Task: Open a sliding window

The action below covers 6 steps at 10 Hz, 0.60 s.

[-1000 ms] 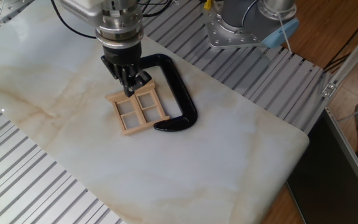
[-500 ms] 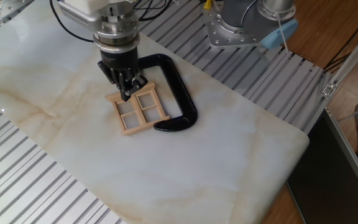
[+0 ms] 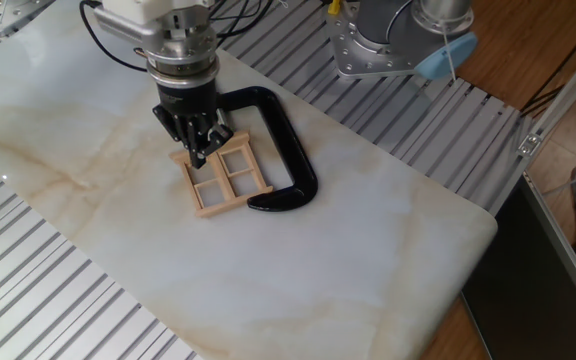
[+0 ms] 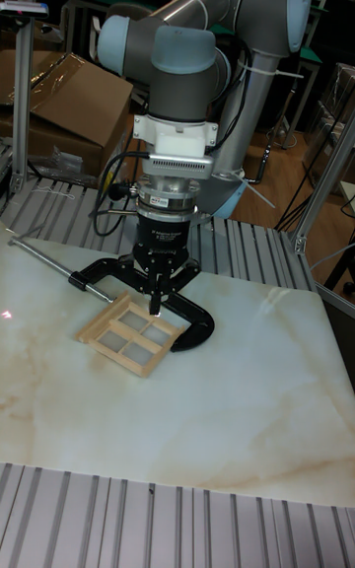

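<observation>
The sliding window [image 3: 225,178] is a small light-tan wooden frame with four panes, lying flat on the marble slab; in the tall view the sliding window [image 4: 131,320] lies left of centre. My gripper [image 3: 200,156] points straight down over the window's far left corner. Its fingers are drawn together into one tip that hangs above the wood. Seen from the front, the gripper [image 4: 155,308] is still above the window. No bar is pinched between the fingers.
A black glossy C-shaped clamp [image 3: 290,150] curves around the window's far and right sides, its screw rod [image 4: 41,258] reaching left. The marble slab [image 3: 368,250] rests on a ribbed metal table [image 3: 48,300]. The arm's base [image 3: 378,40] stands at the back.
The gripper has shifted slightly left above the window. The window's outer frame and the clamp stay where they were.
</observation>
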Tool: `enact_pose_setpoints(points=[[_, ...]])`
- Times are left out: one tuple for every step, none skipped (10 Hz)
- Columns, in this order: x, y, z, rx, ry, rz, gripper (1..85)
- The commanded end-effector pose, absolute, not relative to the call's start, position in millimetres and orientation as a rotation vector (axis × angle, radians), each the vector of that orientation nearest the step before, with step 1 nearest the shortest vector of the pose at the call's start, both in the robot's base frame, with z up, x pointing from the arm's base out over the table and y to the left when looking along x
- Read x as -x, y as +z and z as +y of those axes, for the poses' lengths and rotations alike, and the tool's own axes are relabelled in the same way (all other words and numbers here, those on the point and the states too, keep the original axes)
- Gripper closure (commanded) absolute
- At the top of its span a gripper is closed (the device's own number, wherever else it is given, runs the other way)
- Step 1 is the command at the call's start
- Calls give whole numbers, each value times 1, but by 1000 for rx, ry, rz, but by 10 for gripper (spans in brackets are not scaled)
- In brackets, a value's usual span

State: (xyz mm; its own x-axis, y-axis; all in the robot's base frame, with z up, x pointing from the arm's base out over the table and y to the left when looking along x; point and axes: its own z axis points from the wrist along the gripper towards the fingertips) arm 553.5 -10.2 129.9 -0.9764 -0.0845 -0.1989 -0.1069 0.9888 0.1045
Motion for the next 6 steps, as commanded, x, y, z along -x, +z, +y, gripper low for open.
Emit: enact_pose_setpoints(points=[[-556, 130, -11, 152, 182, 2922, 850], [-555, 130, -11, 151, 186, 2922, 850], [-556, 128, -10, 148, 190, 2917, 850], [-557, 127, -10, 148, 193, 2909, 850], [-557, 126, -14, 149, 169, 2911, 850], [-553, 125, -16, 146, 161, 2929, 850]])
